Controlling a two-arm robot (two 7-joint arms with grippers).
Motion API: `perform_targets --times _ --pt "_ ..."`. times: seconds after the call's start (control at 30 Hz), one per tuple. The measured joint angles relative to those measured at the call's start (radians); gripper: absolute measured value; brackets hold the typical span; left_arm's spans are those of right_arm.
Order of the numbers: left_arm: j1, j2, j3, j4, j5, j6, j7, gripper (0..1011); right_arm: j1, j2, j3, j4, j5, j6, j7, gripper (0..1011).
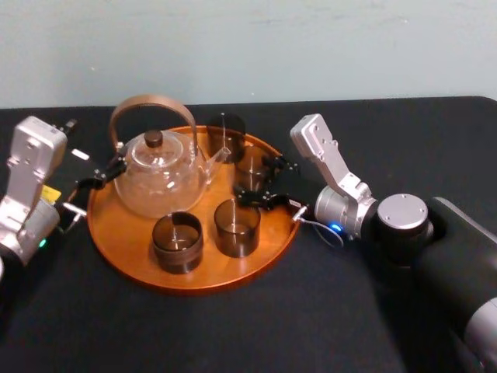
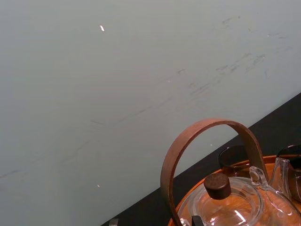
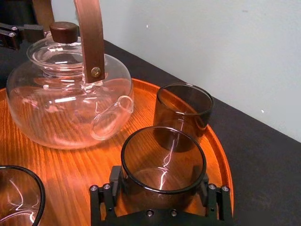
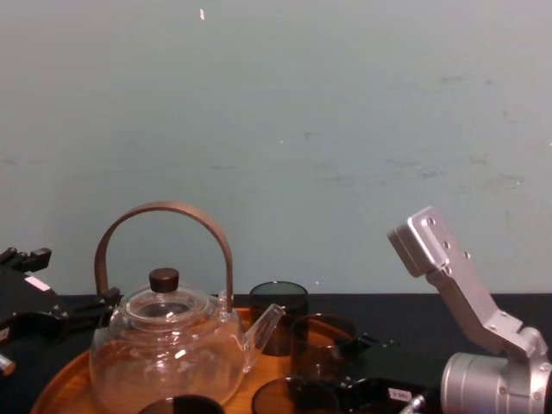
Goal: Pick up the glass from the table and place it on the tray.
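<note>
The held glass point(image 1: 250, 168), a short smoky tumbler, stands on the round orange-brown tray point(image 1: 203, 280) at its right side, just right of the teapot's spout. My right gripper point(image 1: 262, 180) reaches in over the tray's right rim. In the right wrist view its pads sit against both sides of the glass point(image 3: 163, 162), whose base rests on the tray point(image 3: 222, 162). My left gripper point(image 1: 99, 176) hovers open at the tray's left rim, beside the teapot, holding nothing. The matte black table point(image 1: 326, 326) lies under it all.
A clear glass teapot point(image 1: 159, 177) with a brown arched handle fills the tray's left half. Three more smoky glasses stand on the tray: one at the back point(image 1: 226, 130) and two at the front point(image 1: 237, 227) point(image 1: 178, 242). A pale wall rises behind the table.
</note>
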Motion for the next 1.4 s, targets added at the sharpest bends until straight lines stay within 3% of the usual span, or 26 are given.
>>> perform_targets --times 0.23,0.83,1.4 --pt "0.000 0.000 0.000 0.000 0.000 0.000 0.000 1010 -0.008 0.005 0.003 -0.016 0.002 0.008 0.003 1002" --pt "0.000 0.000 0.000 0.000 0.000 0.000 0.000 1010 -0.128 0.096 0.015 -0.237 0.032 0.087 -0.002 1002" --pt "0.000 0.000 0.000 0.000 0.000 0.000 0.000 1010 -0.191 0.150 0.020 -0.343 0.050 0.106 -0.016 1002"
